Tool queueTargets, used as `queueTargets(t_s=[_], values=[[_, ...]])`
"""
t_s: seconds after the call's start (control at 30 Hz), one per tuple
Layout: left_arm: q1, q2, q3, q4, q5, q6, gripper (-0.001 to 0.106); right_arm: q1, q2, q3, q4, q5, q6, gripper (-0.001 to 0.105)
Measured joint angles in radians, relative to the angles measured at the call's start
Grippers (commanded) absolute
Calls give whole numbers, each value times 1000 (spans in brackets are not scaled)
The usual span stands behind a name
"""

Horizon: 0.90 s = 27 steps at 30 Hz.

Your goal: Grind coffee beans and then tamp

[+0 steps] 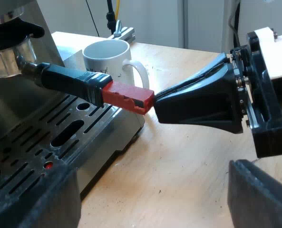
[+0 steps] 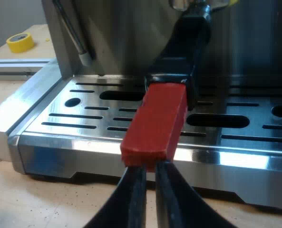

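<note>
**Operator:** Where's the holder?

**Spotter:** Your metal holder (image 1: 10, 59) sits up in the front of the espresso machine (image 1: 12, 111), over the slotted drip tray (image 2: 60, 114). Its dark handle (image 1: 69, 80) sticks out past the tray's edge, and the red end (image 2: 156, 118) points straight at your right gripper (image 2: 150, 167).

**Operator:** And that gripper's fingers?

**Spotter:** You have them drawn almost together, with a thin slit between them and nothing clamped inside. The tips touch, or all but touch, the end face of the red end at its lower edge. The left wrist view shows the same meeting, tip to tip.

**Operator:** The other arm?

**Spotter:** Your left gripper (image 1: 152, 178) hangs over the wooden table (image 1: 179, 156) just beside the machine's tray, fingers spread wide, holding nothing. A white mug (image 1: 107, 57) stands on the table beyond the handle, apart from it. A steam wand (image 2: 76, 40) hangs over the tray near the holder. A roll of yellow tape (image 2: 20, 42) lies well off to the machine's side.
</note>
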Motion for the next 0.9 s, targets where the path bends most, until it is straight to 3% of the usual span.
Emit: queueTargets(t_s=[0.9], values=[[0,0,0,0,0,-3,66,-61,0,0,-7,-63,-67,9]])
